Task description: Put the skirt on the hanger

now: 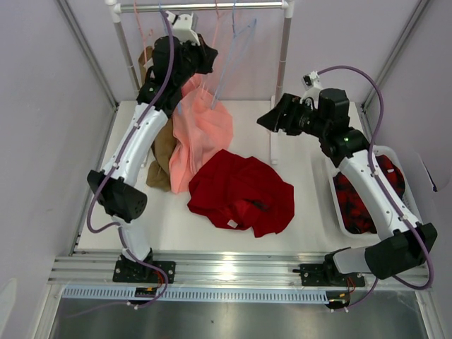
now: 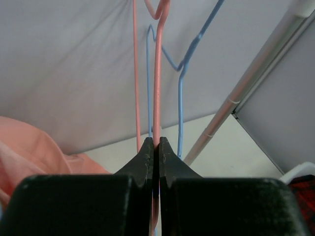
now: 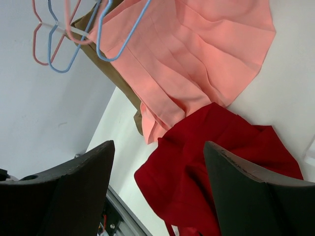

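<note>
**Hanger pinched up high, skirt down on the table**

The dark red skirt (image 1: 240, 191) lies crumpled on the white table (image 1: 304, 233), touching the salmon-pink garment (image 1: 205, 131) and well apart from both grippers. The pale pink hanger (image 2: 158, 73) is up by the rail (image 1: 212, 6), its wire pinched between the left gripper's (image 2: 156, 142) pressed-together fingers. The right gripper (image 1: 271, 121) hovers spread near the skirt's far side.

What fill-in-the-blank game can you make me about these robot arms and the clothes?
1. The left arm has its jaws ____ on the hanger.
2. The right arm has its jaws ____, holding nothing.
3. The skirt lying on the table is dark ____.
Missing words: shut; open; red.
</note>
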`<state>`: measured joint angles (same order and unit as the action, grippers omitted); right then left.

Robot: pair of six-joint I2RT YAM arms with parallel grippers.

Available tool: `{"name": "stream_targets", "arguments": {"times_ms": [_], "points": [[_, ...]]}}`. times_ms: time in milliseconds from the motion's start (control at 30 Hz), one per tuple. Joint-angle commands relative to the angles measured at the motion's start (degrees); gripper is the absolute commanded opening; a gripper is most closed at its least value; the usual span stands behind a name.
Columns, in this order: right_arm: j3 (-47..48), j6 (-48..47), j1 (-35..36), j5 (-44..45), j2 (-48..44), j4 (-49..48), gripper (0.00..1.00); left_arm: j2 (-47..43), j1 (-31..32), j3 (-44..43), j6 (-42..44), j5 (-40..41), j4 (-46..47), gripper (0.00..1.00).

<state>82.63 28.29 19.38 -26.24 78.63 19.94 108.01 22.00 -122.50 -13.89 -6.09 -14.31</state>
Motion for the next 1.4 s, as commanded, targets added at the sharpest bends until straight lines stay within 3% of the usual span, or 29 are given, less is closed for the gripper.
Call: {"name": "stream_targets", "arguments": {"times_ms": [0, 333, 700, 1100, 1367], "points": [[-1.5, -2.4, -0.2, 1.5, -3.0, 1.2, 0.79, -7.2, -0.2, 0.2, 4.0, 4.4, 4.6, 0.00], [-6.3, -3.4, -0.3, 2.9, -8.3, 3.4, 0.79, -11.4, -0.2, -2.5, 7.5, 3.6, -7.4, 0.00], [-9.2, -5.5, -0.2, 5.5, -12.4, 7.5, 0.79, -24.7, -0.2, 9.6, 7.7, 0.0, -11.4, 0.00], [-9.5, -9.0, -0.2, 5.3, -15.1, 11.3, 0.79, -40.1, -0.2, 17.9, 5.9, -5.6, -26.1, 0.00], [-17.2, -3.2, 1.5, 9.0, -20.4, 16.3, 0.76, -57.4, -0.2, 35.8, -0.2, -16.0, -29.1, 0.00]]}}
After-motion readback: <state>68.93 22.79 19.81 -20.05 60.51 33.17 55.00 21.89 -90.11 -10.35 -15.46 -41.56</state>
